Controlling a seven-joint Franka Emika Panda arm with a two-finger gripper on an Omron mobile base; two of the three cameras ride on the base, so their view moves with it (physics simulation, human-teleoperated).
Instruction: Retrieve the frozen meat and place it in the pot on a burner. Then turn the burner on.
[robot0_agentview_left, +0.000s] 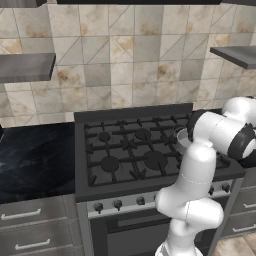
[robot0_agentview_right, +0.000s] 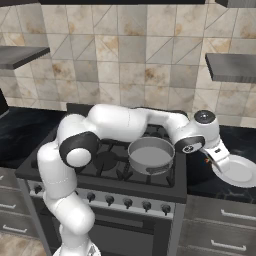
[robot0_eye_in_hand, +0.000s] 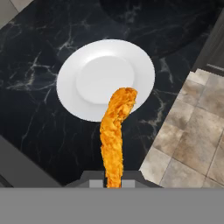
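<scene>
— Where do we have the frozen meat (robot0_eye_in_hand: 114, 135) right now?

— In the pincer (robot0_eye_in_hand: 113, 183), as far as we can judge: in the hand view the orange strip rises straight from between the tips, its long axis running along the pincer's own line, its far end overlapping the white plate (robot0_eye_in_hand: 78, 65) on the black marble surface (robot0_eye_in_hand: 35, 113). The fingers sit closed in on the strip's base.

— And the pot (robot0_agentview_right: 151, 155)?

— In the right base view it sits on the stove's (robot0_agentview_right: 107, 165) front right burner, to our left of the hand; the pincer (robot0_agentview_right: 218, 159) hangs over the surface beside the stove, at the plate (robot0_agentview_right: 240, 172).

— So the carry goes leftward, back across the stove's edge to the pot's open mouth
</scene>
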